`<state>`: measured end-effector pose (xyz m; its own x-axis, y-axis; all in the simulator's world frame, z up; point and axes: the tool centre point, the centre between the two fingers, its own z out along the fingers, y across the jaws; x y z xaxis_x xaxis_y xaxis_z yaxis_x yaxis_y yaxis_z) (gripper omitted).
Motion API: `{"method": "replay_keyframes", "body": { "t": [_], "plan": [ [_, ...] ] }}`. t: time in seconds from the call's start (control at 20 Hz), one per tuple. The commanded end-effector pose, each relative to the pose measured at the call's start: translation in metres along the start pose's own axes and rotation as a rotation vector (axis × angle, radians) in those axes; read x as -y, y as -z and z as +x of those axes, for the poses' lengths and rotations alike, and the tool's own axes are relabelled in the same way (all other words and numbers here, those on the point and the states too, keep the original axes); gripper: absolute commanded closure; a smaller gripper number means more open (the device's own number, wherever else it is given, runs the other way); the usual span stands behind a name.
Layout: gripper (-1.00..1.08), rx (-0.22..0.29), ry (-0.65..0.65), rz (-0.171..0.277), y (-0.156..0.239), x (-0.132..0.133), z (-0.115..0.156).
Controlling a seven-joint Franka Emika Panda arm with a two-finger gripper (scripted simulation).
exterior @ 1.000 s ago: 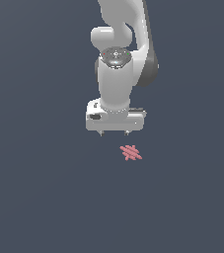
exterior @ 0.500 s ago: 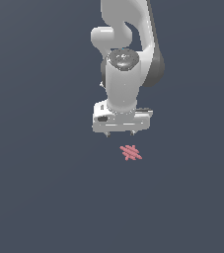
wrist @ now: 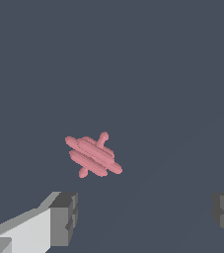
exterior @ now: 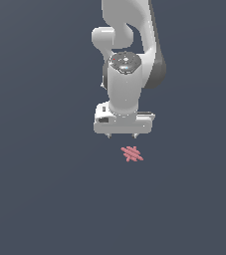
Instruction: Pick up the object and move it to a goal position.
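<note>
My claw [exterior: 122, 135] spread wide, gripping nothing, now lower and shifted toward exterior view's right versus a second ago. Pink lattice object [exterior: 132, 154] unmoved, flat on desk [exterior: 40, 189], just beside claw, not yet between fingers [wrist: 64, 219]. Approach continuing; grasp pending.

A plain dark grey-blue surface [exterior: 40, 199] carries one thing: the small pink-red lattice object [exterior: 132, 154], lying flat.
</note>
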<state>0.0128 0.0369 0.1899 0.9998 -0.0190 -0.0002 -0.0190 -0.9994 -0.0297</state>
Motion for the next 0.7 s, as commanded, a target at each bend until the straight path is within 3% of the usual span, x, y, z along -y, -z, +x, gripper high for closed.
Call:
{"method": "replay_keyframes", "body": {
  "t": [0.0,0.65],
  "plan": [
    [-0.92,0.001,-0.035,0.001,-0.003,0.002,0.0],
    [-0.92,0.005,-0.334,0.003,-0.027,0.015,0.0]
  ]
}}
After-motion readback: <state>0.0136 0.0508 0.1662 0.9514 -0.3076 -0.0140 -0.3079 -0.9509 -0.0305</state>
